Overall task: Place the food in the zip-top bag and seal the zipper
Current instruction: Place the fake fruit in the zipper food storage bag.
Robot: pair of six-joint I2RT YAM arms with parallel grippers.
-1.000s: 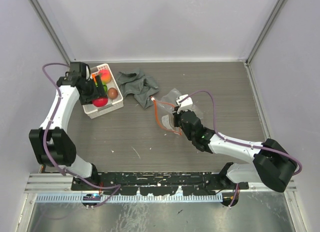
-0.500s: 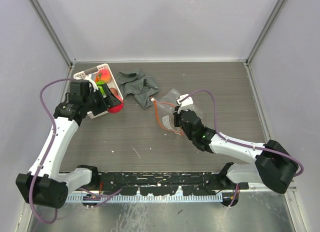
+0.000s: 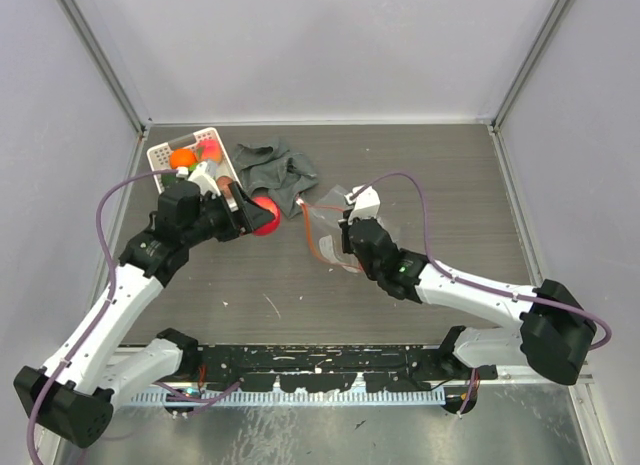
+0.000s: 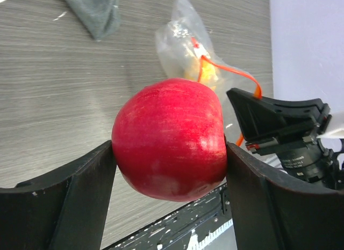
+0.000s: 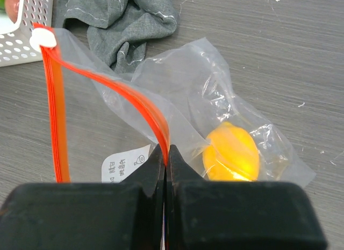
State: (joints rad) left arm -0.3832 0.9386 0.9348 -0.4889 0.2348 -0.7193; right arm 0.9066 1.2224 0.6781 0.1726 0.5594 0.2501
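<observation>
My left gripper (image 3: 256,214) is shut on a red apple (image 3: 265,214), one piece of the food, and holds it above the table between the basket and the bag. In the left wrist view the red apple (image 4: 171,140) fills the space between both fingers. The zip-top bag (image 3: 328,225) lies clear and wrinkled at mid-table, mouth facing left. My right gripper (image 5: 166,153) is shut on the zipper (image 5: 58,115), pinching the upper lip and lifting it so the mouth gapes. A yellow fruit (image 5: 232,151) sits inside the zip-top bag (image 5: 199,83).
A white lattice basket (image 3: 160,161) at the back left holds an orange piece (image 3: 182,158) and a pink piece (image 3: 210,145). A crumpled grey cloth (image 3: 275,170) lies between basket and bag. Grey walls close in the table on three sides.
My left arm has lifted the red apple out of the basket and swung it right, toward the bag's mouth. The right gripper has kept its pinch on the zipper.
</observation>
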